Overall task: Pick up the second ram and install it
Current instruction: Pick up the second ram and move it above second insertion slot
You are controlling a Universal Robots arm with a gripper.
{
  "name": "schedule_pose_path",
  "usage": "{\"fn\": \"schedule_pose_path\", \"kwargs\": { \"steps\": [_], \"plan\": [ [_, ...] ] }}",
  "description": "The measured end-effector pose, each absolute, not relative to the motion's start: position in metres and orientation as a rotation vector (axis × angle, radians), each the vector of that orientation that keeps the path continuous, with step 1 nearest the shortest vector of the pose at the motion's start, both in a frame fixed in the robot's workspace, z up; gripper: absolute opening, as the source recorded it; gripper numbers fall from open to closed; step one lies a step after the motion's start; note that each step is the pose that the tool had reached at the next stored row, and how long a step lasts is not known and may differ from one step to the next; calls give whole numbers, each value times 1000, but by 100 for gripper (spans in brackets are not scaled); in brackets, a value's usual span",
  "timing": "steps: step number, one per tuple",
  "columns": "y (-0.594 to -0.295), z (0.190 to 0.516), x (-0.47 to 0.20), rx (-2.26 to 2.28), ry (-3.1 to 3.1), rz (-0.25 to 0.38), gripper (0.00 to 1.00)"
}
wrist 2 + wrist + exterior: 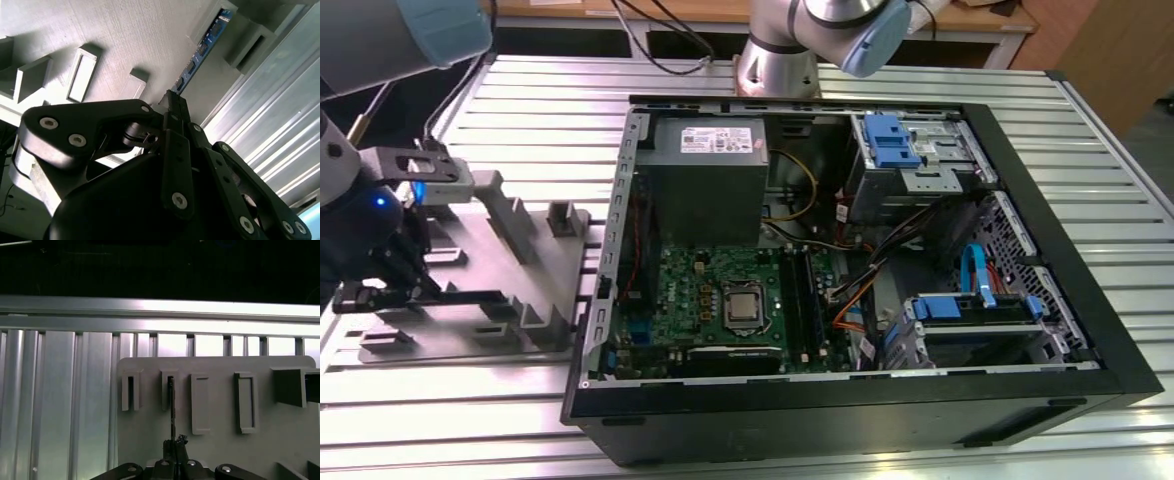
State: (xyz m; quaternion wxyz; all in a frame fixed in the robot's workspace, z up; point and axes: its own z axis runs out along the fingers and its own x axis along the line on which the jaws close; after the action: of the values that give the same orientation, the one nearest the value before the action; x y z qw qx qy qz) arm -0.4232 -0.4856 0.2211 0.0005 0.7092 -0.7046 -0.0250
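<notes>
- Pickup of the second ram (202, 50) looks to be your step in hand; the stick sits well apart from the open computer case (854, 410).
- You see it held on edge just above the slots of the grey holder (220, 405), running straight out from the fingertips in both wrist views.
- Your claw (175, 445) appears pinched on the stick's near end, one finger against each face.
- The lift called for a pull kept in line with the slots; a tilt risked binding the board.

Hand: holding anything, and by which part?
The hand is shut on the second ram, pinching its near end; the far end is free, just above the grey holder.
</notes>
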Motion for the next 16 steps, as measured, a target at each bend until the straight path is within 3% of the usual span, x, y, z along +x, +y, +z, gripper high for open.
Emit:
{"fn": "schedule_pose_path", "kwargs": {
  "steps": [16],
  "plan": [
    [-481,255,-423,2227,-2212,-77,11]
  ]
}}
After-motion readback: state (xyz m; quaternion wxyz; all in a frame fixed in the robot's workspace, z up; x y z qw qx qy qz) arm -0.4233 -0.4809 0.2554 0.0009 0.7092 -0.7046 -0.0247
